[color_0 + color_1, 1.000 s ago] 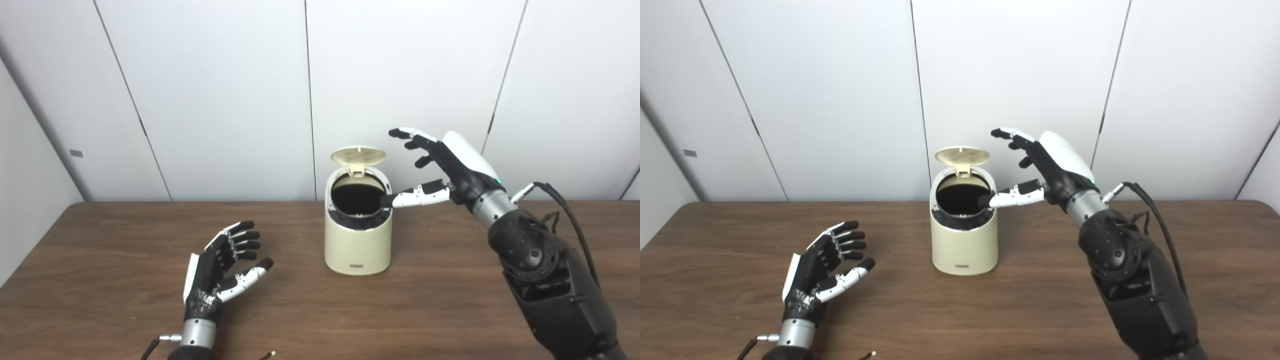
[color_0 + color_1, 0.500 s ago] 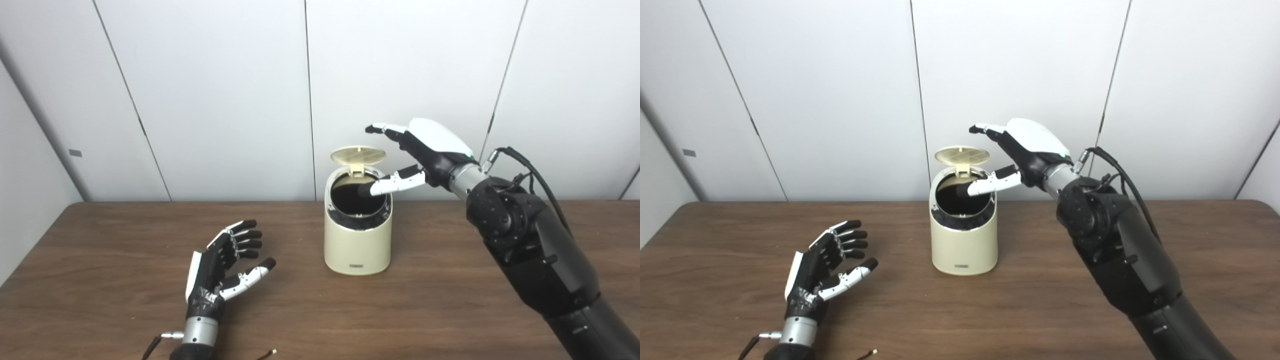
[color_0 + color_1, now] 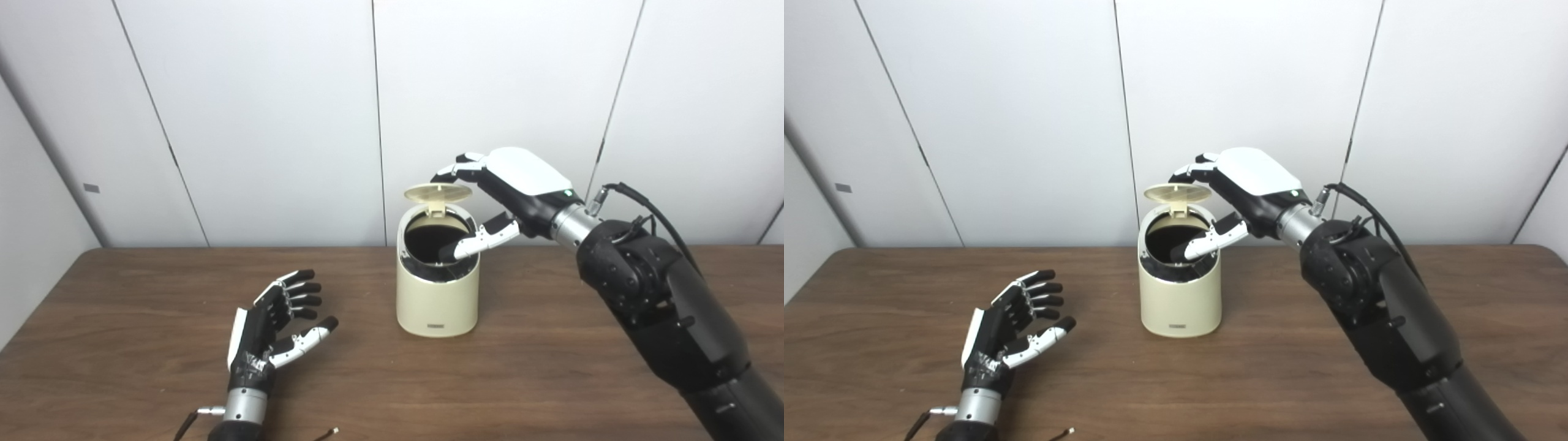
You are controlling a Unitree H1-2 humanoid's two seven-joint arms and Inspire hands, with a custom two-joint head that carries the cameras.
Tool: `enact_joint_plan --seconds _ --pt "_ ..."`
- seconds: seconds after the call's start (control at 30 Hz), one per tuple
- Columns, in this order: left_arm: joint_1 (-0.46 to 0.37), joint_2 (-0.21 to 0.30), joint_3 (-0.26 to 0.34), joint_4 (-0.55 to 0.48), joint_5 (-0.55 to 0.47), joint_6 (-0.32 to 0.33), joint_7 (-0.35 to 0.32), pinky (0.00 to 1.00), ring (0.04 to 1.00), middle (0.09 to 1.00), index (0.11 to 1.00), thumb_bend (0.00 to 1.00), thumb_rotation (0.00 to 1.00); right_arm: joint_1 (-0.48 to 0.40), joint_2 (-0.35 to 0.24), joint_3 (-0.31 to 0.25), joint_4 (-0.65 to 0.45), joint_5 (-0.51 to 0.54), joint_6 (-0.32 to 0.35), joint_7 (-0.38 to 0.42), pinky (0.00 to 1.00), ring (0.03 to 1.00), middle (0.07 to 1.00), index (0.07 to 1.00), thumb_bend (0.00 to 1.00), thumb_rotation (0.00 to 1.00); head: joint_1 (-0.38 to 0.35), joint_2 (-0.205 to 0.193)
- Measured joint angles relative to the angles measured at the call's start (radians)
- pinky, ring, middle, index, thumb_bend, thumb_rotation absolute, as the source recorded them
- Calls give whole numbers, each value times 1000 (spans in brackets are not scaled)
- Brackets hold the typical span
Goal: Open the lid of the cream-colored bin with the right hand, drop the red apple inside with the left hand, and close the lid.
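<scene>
White wall panels stand behind a brown wooden table (image 3: 551,343). Near the table's middle sits the cream bin (image 3: 437,300), its round lid (image 3: 437,192) tipped up on the rear hinge so the dark inside shows.

The right hand (image 3: 508,193) is raised over the bin from the right, holding nothing, fingers spread apart. Its fingers (image 3: 452,173) curl down at the lid's far right edge, at or just behind the rim; whether they touch it cannot be told. The thumb (image 3: 481,239) points down and left across the bin's opening, its dark tip over the near right part of the rim.

The left hand (image 3: 269,331) lies low over the table, well to the left of the bin and nearer the front edge, palm turned up and toward the bin, fingers splayed and empty.

No apple shows anywhere on the table or in either hand; the bin's interior is too dark to make anything out.
</scene>
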Motion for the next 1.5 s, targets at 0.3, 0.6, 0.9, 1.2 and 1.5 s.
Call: enact_joint_plan --seconds 0.3,0.6,0.9,1.2,1.5 --pt "0 -1 -1 -3 10 2 1 576 643 685 750 672 5 16 -10 -8 -66 -5 -42 16 874 917 756 754 804 613 5 12" --pt "0 -2 0 -3 11 6 1 578 641 683 750 671 14 36 -30 5 -108 -49 -61 78 934 904 734 742 812 601 9 23" --pt "1 -3 0 -7 15 16 5 585 641 679 749 674 29 73 -32 36 -118 -101 -75 146 932 887 727 743 830 593 20 32" --pt "3 -5 0 -14 15 30 6 580 637 680 747 670 0 96 -31 46 -118 -118 -74 186 956 916 754 766 803 582 26 48" --pt "11 -16 0 -25 14 38 4 570 636 678 740 668 0 96 -23 59 -115 -144 -84 185 943 918 746 767 807 555 34 57"
